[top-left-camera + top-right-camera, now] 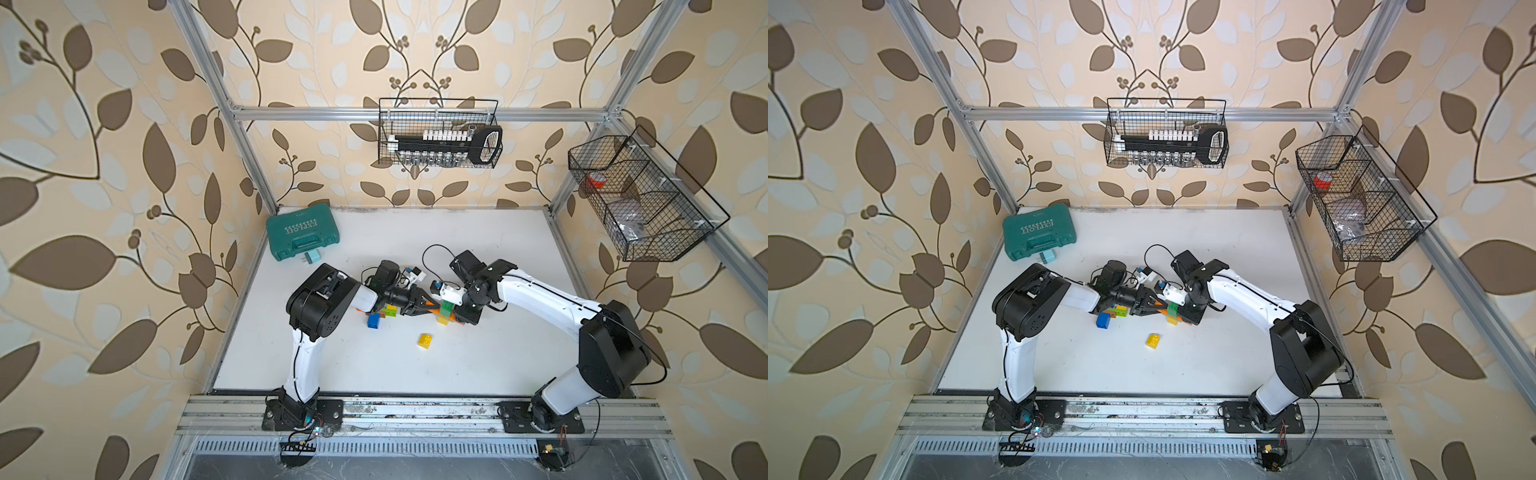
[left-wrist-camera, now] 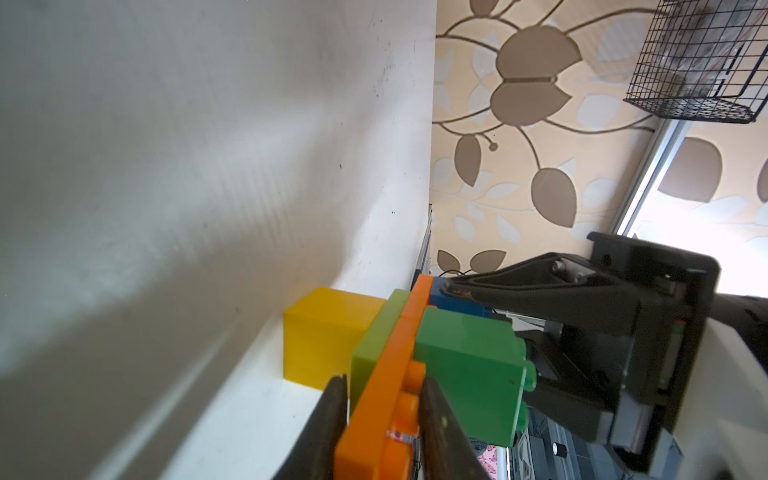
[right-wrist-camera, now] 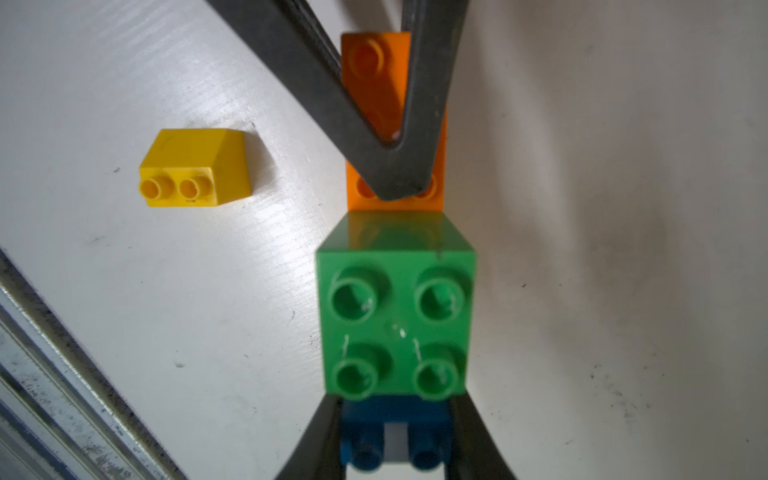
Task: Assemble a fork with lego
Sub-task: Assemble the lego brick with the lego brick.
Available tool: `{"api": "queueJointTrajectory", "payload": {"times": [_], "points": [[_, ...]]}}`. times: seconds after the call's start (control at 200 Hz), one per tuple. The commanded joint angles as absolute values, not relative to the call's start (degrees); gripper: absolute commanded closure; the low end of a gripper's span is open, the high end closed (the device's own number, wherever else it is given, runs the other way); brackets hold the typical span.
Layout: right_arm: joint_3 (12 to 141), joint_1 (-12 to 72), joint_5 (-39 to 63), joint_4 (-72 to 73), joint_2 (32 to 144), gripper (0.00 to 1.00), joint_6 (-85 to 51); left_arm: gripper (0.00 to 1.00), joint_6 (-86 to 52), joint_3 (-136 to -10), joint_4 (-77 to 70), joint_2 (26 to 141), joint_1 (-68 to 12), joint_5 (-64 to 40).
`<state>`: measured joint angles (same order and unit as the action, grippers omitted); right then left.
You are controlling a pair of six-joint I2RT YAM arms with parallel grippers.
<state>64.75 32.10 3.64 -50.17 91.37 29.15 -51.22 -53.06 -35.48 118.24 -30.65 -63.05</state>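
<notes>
The teal plastic tool case [image 1: 301, 235] reads "EXPLOIT". At mid-table [image 1: 478, 249], the left gripper [image 2: 384, 399] clamps a flat orange studded lego plate [image 2: 399, 345]. The right gripper [image 3: 395, 411] pinches the blue lego brick [image 3: 374, 419] joined to it.

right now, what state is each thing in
left gripper, shut on the orange plate
right gripper, shut on the blue brick
green brick, pressed onto the orange plate, studs up
loose yellow brick, lying on the table, studs up
teal case, closed
</notes>
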Motion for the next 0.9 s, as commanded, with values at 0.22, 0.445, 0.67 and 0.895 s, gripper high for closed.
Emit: {"api": "queueJointTrajectory", "payload": {"times": [0.22,0.445,0.67,0.895], "points": [[66.3,32.6,10.8,-51.3,92.4,0.83,27.6,0.62,-50.1,-51.6,-26.3,116.6,-30.4,-57.4],[67.3,32.6,10.2,-51.6,92.1,0.68,26.7,0.57,-50.2,-51.3,-27.0,116.1,-30.6,-57.3],[67.1,32.5,9.8,-51.0,92.1,0.59,25.6,0.55,-50.4,-50.6,-28.2,115.6,-30.6,-57.4],[67.6,32.5,8.9,-51.1,92.4,0.51,24.9,0.53,-50.3,-50.4,-28.3,115.0,-30.6,-57.6]]}}
